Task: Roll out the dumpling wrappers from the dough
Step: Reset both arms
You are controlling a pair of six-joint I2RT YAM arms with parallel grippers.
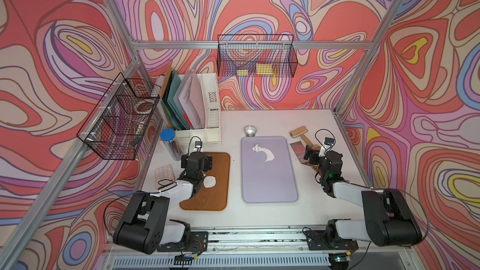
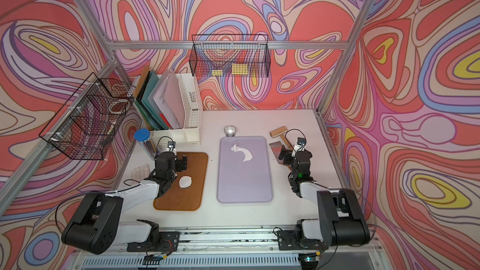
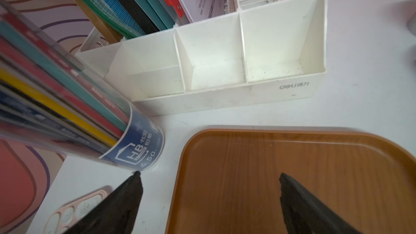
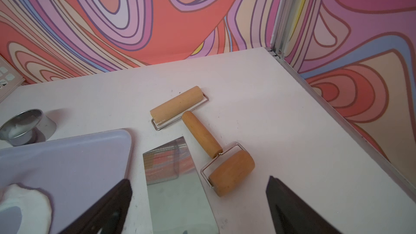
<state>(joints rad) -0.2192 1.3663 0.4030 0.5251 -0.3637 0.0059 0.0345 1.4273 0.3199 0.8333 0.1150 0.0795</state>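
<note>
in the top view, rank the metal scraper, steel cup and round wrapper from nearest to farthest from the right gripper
1. metal scraper, right by the right gripper
2. steel cup, behind the purple tray
3. round wrapper, on the brown tray

Dumpling wrapper (image 1: 209, 182): white. Dough (image 1: 267, 154): white. Lilac tray (image 1: 270, 185): plain. Brown tray (image 1: 215, 198): wood-grain. Roller (image 4: 202, 138): tan wood. Walls (image 1: 259, 1): red, pink, lilac swirls.
</note>
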